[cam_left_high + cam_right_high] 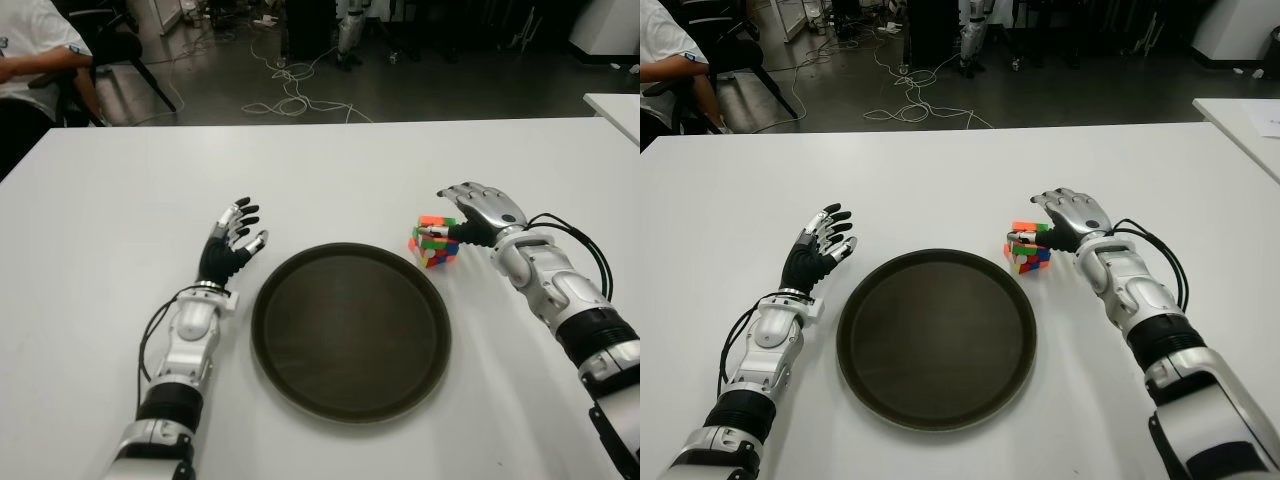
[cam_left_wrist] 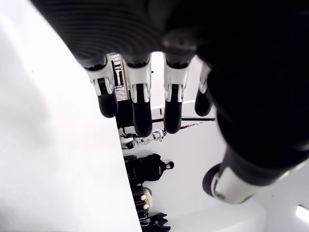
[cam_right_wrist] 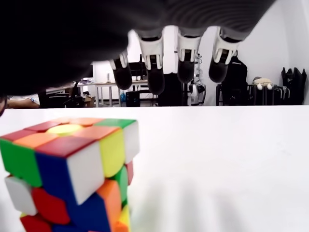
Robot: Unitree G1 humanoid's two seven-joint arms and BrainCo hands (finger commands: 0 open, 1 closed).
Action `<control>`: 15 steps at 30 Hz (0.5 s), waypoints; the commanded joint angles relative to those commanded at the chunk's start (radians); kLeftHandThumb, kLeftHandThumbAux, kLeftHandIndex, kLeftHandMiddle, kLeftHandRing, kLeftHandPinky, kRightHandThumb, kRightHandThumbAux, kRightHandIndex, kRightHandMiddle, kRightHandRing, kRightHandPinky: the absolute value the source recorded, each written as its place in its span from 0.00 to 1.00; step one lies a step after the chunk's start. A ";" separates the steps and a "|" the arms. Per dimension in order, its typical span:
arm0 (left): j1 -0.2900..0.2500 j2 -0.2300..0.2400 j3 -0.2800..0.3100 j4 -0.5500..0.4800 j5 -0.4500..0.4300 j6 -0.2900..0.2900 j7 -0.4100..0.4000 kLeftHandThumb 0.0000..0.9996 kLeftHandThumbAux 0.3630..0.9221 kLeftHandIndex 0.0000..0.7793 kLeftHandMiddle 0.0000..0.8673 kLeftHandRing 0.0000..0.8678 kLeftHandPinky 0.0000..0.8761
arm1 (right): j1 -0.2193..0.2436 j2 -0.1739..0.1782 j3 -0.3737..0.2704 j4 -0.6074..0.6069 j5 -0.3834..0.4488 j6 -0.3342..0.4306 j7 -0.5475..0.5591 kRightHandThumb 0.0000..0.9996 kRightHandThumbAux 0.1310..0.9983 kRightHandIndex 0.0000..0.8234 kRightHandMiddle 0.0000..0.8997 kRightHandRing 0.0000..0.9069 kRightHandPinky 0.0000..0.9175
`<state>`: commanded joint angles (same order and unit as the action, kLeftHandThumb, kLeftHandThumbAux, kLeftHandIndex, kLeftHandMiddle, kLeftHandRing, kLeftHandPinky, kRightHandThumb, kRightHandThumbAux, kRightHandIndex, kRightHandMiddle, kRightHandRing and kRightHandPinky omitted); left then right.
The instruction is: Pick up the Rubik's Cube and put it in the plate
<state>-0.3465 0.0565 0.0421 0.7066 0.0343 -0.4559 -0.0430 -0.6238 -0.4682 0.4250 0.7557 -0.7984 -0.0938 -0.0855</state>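
Note:
The scrambled Rubik's Cube stands on the white table, just off the far right rim of the dark round plate. My right hand hovers right beside and slightly over the cube, fingers extended and open, thumb reaching across the cube to its left edge. In the right wrist view the cube sits below the palm, with the fingertips stretched past it and nothing grasped. My left hand shows left of the plate with its fingers spread, holding nothing. Nothing lies in the plate.
A person in a white shirt sits on a chair beyond the table's far left corner. Cables trail over the floor behind the table. Another white table's corner shows at the far right.

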 joint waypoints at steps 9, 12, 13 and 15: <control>-0.001 -0.004 0.002 0.000 -0.003 0.002 0.003 0.07 0.67 0.15 0.21 0.18 0.13 | -0.002 0.004 0.002 0.002 0.002 0.007 0.010 0.13 0.04 0.00 0.00 0.00 0.00; -0.002 -0.003 0.000 0.003 0.002 0.000 0.007 0.06 0.66 0.15 0.21 0.19 0.13 | -0.004 0.010 0.005 0.014 0.000 0.009 0.002 0.13 0.04 0.00 0.00 0.00 0.00; -0.002 -0.001 -0.001 0.004 0.004 0.000 0.008 0.06 0.66 0.15 0.21 0.18 0.13 | -0.004 0.012 0.006 0.017 0.000 0.009 -0.001 0.13 0.04 0.00 0.00 0.00 0.00; -0.003 0.000 -0.002 0.006 0.008 0.001 0.010 0.05 0.64 0.15 0.21 0.18 0.13 | -0.004 0.014 0.006 0.019 0.000 0.010 -0.006 0.13 0.04 0.00 0.00 0.00 0.00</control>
<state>-0.3492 0.0569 0.0400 0.7124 0.0427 -0.4551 -0.0326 -0.6274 -0.4539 0.4315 0.7747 -0.7989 -0.0839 -0.0914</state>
